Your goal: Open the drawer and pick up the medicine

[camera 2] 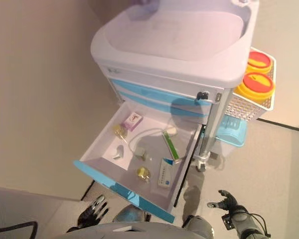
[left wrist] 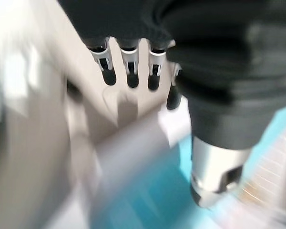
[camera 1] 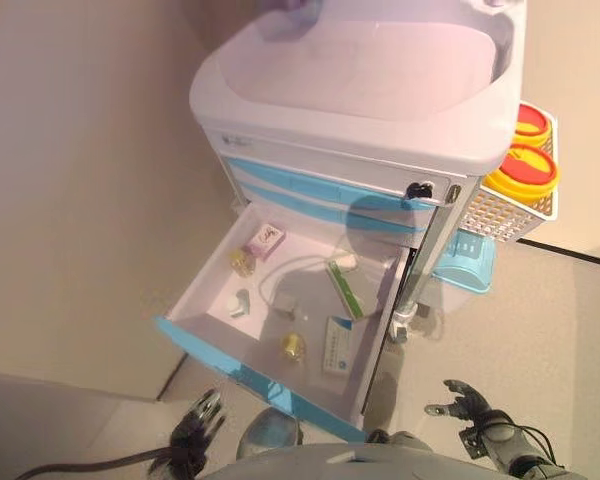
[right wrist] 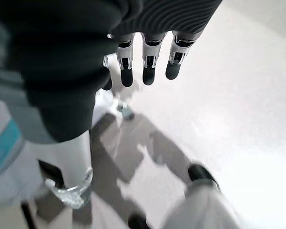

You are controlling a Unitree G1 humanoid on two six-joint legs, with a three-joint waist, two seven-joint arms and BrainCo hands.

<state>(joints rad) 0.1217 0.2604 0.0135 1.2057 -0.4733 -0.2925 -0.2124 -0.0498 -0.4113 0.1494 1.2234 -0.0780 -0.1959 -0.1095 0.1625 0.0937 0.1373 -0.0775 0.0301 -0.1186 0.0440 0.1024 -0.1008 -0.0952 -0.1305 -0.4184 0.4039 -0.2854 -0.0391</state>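
Observation:
The white medical cart (camera 1: 360,90) has its lowest blue-fronted drawer (camera 1: 250,375) pulled wide open. Inside lie a pink box (camera 1: 265,240), a green and white box (camera 1: 345,290), a blue and white box (camera 1: 338,345), two small amber vials (camera 1: 294,347) (camera 1: 242,262), a white bottle (camera 1: 239,304) and a thin white tube. My left hand (camera 1: 202,418) hangs open and empty below the drawer front. My right hand (camera 1: 467,405) hangs open and empty at the lower right, clear of the cart.
A white mesh basket (camera 1: 510,215) on the cart's right side holds two yellow containers with red lids (camera 1: 522,170). A blue bin (camera 1: 467,262) hangs below it. A beige wall stands on the left. Grey floor lies to the right.

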